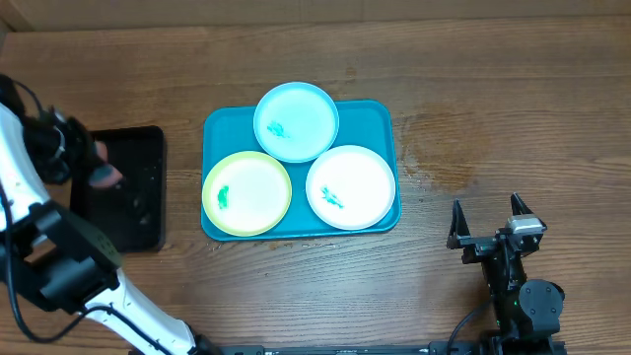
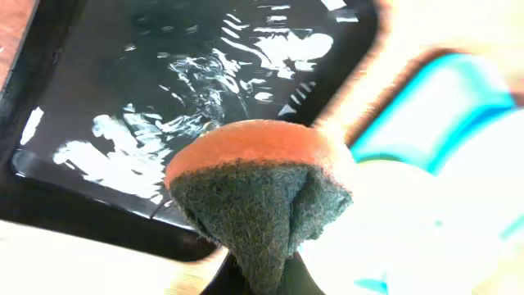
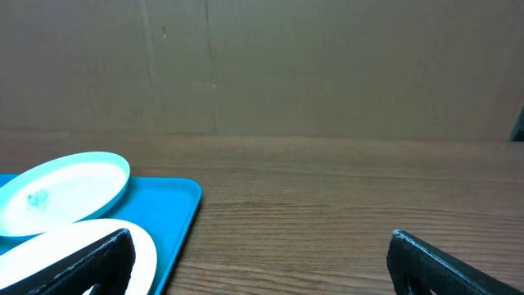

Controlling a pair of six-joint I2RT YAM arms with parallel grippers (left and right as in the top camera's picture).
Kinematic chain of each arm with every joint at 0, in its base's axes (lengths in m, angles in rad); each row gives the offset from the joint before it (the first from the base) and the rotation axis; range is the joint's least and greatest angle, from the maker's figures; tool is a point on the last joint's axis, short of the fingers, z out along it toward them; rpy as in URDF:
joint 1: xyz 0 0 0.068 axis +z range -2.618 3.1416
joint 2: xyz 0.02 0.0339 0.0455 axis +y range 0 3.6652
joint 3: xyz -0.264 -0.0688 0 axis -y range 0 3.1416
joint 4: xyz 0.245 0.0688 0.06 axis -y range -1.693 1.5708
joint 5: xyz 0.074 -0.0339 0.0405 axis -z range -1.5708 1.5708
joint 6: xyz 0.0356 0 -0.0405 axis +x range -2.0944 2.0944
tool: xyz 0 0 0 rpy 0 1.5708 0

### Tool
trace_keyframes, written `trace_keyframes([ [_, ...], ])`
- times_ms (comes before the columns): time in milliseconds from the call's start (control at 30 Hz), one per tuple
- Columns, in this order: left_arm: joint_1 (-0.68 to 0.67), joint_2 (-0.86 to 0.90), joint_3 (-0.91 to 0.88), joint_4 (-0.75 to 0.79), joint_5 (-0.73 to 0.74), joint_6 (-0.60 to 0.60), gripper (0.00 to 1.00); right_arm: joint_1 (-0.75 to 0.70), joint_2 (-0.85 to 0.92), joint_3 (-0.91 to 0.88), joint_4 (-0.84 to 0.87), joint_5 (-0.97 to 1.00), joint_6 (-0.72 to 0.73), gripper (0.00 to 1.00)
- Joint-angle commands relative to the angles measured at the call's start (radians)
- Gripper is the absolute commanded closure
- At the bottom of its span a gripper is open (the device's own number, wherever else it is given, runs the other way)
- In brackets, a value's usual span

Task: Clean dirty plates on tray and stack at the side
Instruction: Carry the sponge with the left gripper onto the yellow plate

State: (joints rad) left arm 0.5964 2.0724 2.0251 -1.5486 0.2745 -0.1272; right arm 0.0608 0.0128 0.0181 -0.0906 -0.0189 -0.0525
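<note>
**Sponge in hand, plates not yet scrubbed: slipping and skidding are the risks.**
The left jaws pinch the scouring sponge (image 2: 260, 192) above the glistening black tray (image 1: 138, 212). The right jaws stand wide over the worktop (image 1: 493, 99), well apart from the teal tray (image 1: 222, 128). On it lie the smeared light blue plate (image 1: 296, 120), yellow-green plate (image 1: 246, 192) and white plate (image 1: 351, 186). The blue one rides the rim, so unbraced scrubbing could tip it or drag the sponge loose.

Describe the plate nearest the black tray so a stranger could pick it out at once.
Find the big teal tray in the middle of the wooden table. Of the three round plates on it, take the one at its left end, closest to the black tray. This yellow-green plate differs by colour from its neighbours, the light blue plate and the white plate.
</note>
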Motion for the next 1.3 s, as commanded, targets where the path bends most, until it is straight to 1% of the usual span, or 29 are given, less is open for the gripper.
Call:
trace_keyframes([
  [0, -0.04, -0.101, 0.056, -0.045, 0.153, 0.074, 0.96, 0.005, -0.009, -0.01, 0.007, 0.003, -0.001, 0.0],
  [133, -0.136, -0.11, 0.044, -0.106, 0.146, 0.111, 0.96, 0.005, -0.009, -0.01, 0.007, 0.003, -0.001, 0.0],
  [233, -0.222, -0.11, -0.024, -0.117, 0.145, 0.13, 0.96, 0.005, -0.009, -0.01, 0.007, 0.003, -0.001, 0.0],
  [300, -0.284, -0.11, -0.091, -0.091, 0.145, 0.132, 0.96, 0.005, -0.009, -0.01, 0.007, 0.003, -0.001, 0.0],
  [400, -0.391, -0.11, -0.224, 0.002, 0.145, 0.13, 0.96, 0.005, -0.009, -0.01, 0.007, 0.003, -0.001, 0.0],
  [433, -0.456, -0.11, -0.307, 0.077, 0.145, 0.119, 0.96, 0.005, -0.009, -0.01, 0.007, 0.003, -0.001, 0.0],
  [500, -0.521, -0.11, -0.389, 0.168, 0.143, 0.099, 0.96, 0.005, -0.009, -0.01, 0.007, 0.002, -0.001, 0.0],
  [633, -0.624, -0.11, -0.527, 0.37, 0.13, 0.024, 0.96, 0.005, -0.009, -0.01, 0.007, 0.003, -0.001, 0.0],
  [700, -0.664, -0.11, -0.58, 0.461, 0.086, -0.023, 0.96, 0.005, -0.009, -0.01, 0.007, 0.003, -0.001, 0.0],
  [833, -0.714, -0.11, -0.646, 0.556, -0.039, -0.122, 0.96, 0.005, -0.009, -0.01, 0.007, 0.002, -0.001, 0.0],
  [967, -0.729, -0.11, -0.662, 0.569, -0.13, -0.178, 0.95, 0.005, -0.009, -0.01, 0.007, 0.002, -0.001, 0.0],
  [1000, -0.729, -0.11, -0.662, 0.569, -0.129, -0.176, 0.78, 0.005, -0.009, -0.01, 0.007, 0.003, -0.001, 0.0],
  [1033, -0.728, -0.11, -0.662, 0.568, -0.127, -0.176, 0.56, 0.005, -0.009, -0.01, 0.007, 0.003, -0.001, 0.0],
  [1067, -0.727, -0.11, -0.661, 0.561, -0.116, -0.174, 0.49, 0.005, -0.009, -0.01, 0.007, 0.002, -0.001, 0.0],
  [1133, -0.724, -0.11, -0.644, 0.539, -0.068, -0.14, 0.46, 0.005, -0.009, -0.01, 0.007, 0.003, -0.001, 0.0],
  [1167, -0.719, -0.11, -0.62, 0.514, -0.027, -0.114, 0.4, 0.005, -0.009, -0.01, 0.007, 0.003, -0.001, 0.0],
  [1200, -0.711, -0.11, -0.588, 0.485, 0.012, -0.092, 0.29, 0.005, -0.009, -0.01, 0.007, 0.002, -0.001, 0.0],
  [1233, -0.702, -0.111, -0.545, 0.45, 0.049, -0.069, 0.25, 0.005, -0.009, -0.01, 0.007, 0.003, -0.001, 0.0],
  [1267, -0.693, -0.113, -0.502, 0.416, 0.072, -0.055, 0.23, 0.005, -0.009, -0.01, 0.007, 0.002, -0.001, 0.0],
])
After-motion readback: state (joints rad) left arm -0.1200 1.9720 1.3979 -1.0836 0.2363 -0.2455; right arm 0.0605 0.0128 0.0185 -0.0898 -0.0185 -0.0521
